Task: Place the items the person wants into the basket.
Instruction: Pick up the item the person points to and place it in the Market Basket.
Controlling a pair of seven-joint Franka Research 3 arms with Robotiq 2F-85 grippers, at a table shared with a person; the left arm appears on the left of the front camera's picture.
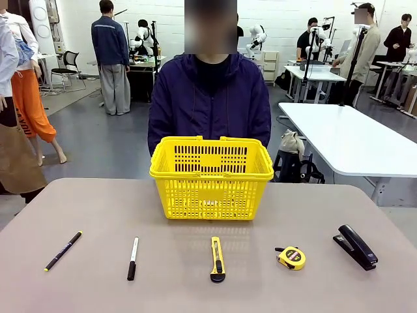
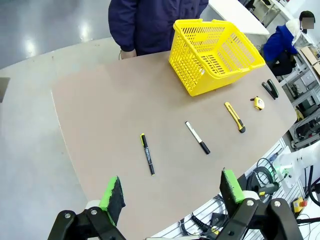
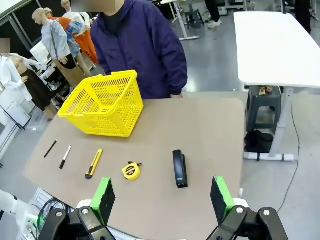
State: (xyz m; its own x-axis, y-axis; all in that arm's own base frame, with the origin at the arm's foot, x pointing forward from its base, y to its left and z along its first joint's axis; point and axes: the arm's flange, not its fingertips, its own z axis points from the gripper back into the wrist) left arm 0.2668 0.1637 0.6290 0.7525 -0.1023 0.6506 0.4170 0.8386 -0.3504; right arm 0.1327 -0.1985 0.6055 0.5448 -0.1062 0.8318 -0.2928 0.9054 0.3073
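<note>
Person (image 1: 208, 104): on my front camera the hands and lower body sit behind the basket (image 1: 211, 179); my left wrist camera crops the torso at the top edge.
Counter (image 1: 98, 215): the near edge runs off the bottom of my front camera.
Left end effector (image 2: 171, 189): body cut by the bottom edge.
Right end effector (image 3: 161, 196): body likewise cut.
Utility knife (image 1: 217, 259): I can't tell whether the blade is out.
Tape measure (image 1: 291, 257): label too small to read.
Stapler (image 2: 271, 88): tiny on my left wrist camera, no detail.

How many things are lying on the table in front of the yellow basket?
5, in a row: pen far left, marker, utility knife middle, tape measure, stapler far right.
</note>
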